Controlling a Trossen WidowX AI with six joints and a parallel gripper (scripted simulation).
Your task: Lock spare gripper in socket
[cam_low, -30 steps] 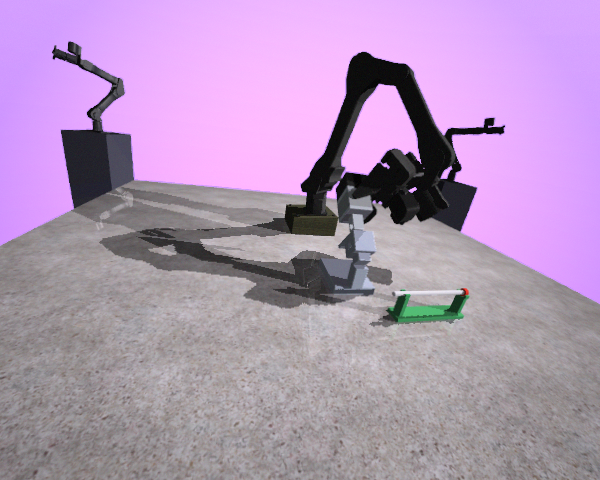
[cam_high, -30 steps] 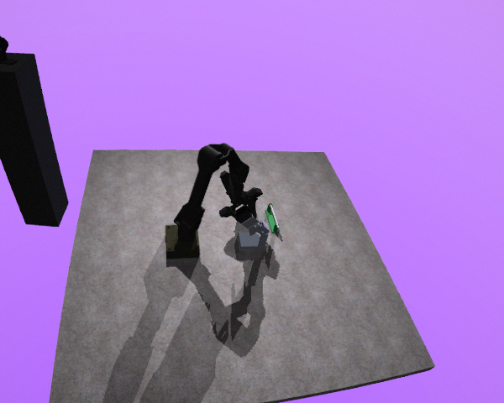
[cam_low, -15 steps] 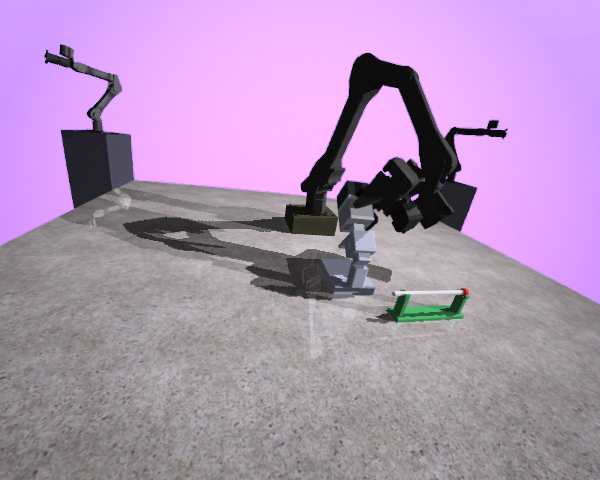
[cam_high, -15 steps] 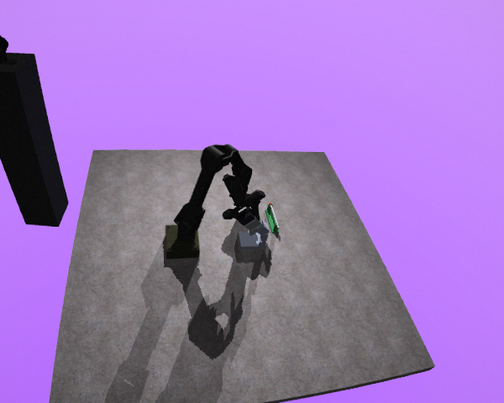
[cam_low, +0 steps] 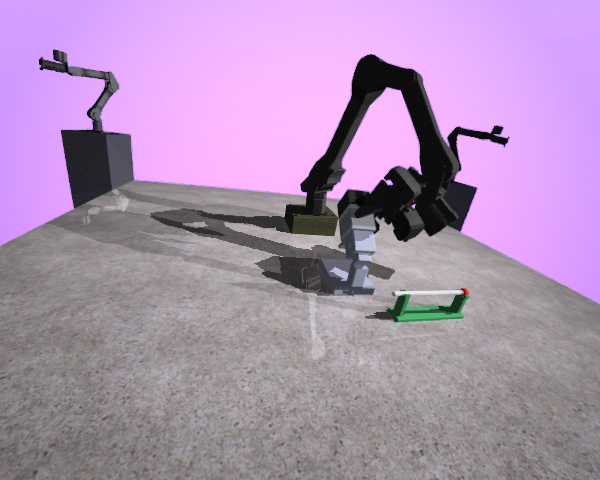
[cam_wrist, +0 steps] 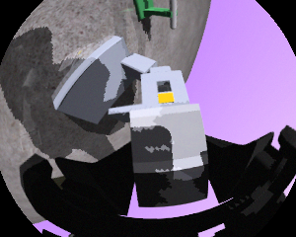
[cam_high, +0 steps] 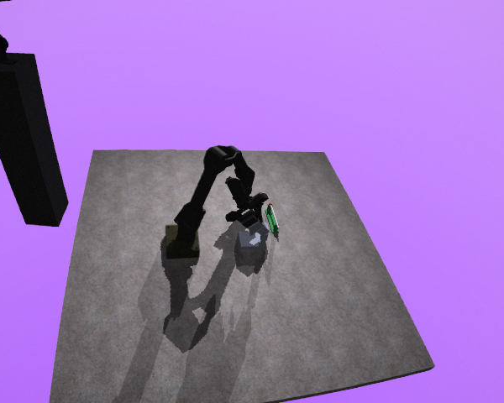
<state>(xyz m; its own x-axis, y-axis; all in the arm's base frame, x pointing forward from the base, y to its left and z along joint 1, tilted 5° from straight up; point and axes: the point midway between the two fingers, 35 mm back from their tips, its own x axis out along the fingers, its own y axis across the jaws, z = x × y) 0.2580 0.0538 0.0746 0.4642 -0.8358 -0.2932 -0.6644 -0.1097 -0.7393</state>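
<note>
My gripper [cam_high: 246, 212] [cam_low: 361, 204] [cam_wrist: 166, 138] is shut on the grey body of the spare gripper [cam_low: 355, 221] [cam_wrist: 187, 130]. The body is slightly tilted and its front end meets the socket [cam_low: 362, 241] [cam_wrist: 150, 89] on the grey mount [cam_high: 249, 239] [cam_low: 336, 276] [cam_wrist: 83, 86]. The spigot is hidden, so its depth in the socket cannot be told. The socket's side shows a square hole and a yellow mark. The white lock pin [cam_low: 428, 292] [cam_wrist: 174, 15] with its red head lies across the green rack [cam_high: 270, 220] [cam_low: 427, 312] [cam_wrist: 159, 11], out of the socket.
The rack stands close beside the mount. The arm's box-shaped base [cam_high: 171, 243] [cam_low: 313, 225] is behind the mount in the exterior view. Dark pedestals [cam_high: 24, 143] [cam_low: 96, 162] with other arms stand off the table. Shadows cross the tabletop.
</note>
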